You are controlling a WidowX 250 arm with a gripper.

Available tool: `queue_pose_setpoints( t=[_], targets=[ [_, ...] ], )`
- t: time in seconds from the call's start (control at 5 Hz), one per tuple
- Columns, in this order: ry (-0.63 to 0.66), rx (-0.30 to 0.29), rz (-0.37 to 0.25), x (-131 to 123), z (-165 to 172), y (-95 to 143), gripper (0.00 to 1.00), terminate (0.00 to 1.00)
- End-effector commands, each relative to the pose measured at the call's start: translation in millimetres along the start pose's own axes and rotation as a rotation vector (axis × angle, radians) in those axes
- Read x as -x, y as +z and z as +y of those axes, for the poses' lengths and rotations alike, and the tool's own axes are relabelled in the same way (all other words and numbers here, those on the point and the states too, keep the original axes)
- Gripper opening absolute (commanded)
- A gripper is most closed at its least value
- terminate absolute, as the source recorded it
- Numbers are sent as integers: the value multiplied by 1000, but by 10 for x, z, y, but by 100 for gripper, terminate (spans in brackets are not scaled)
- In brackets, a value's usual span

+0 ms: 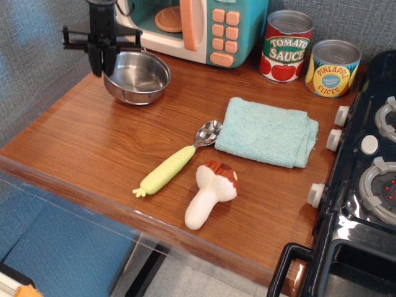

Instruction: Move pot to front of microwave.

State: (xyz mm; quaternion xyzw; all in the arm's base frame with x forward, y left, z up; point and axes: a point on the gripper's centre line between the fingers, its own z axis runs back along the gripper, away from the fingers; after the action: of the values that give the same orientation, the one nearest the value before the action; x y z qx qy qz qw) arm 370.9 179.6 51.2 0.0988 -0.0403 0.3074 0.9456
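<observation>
The pot (137, 77) sits upright on the wooden tabletop (93, 136) near the back left corner, just in front of the microwave (198, 28), whose teal front and salmon-pink buttons rise right behind it. My claw (102, 62) hangs at the pot's left rim, fingers pointing down and drawn close together; from this angle I cannot tell whether they pinch the rim or merely stand beside it. The pot's bowl is shiny and bare inside, and one thin wire handle shows at its near edge. Toward the middle of the tabletop lies a spoon (176, 162) with a yellow-green handle, its metal bowl touching the left edge of a folded light-blue cloth (267, 132). Just beside the spoon, closer to the front edge, lies a toy mushroom (211, 193) with a brown cap and a white stem. Along the back edge, to the right of the microwave, stand a tomato sauce can (286, 46) and a pineapple slices can (333, 68), close together. A black stove (365, 185) borders the right edge of the tabletop, its white knobs facing the cloth.
</observation>
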Motion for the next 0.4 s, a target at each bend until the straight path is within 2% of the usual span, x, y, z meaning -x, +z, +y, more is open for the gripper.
queue_pose_setpoints(
  t=[0.0, 0.2],
  targets=[
    [-64, 18, -121, -23, 50, 514, 100, 0],
    [-140, 78, -138, -4, 38, 587, 100, 0]
  ],
)
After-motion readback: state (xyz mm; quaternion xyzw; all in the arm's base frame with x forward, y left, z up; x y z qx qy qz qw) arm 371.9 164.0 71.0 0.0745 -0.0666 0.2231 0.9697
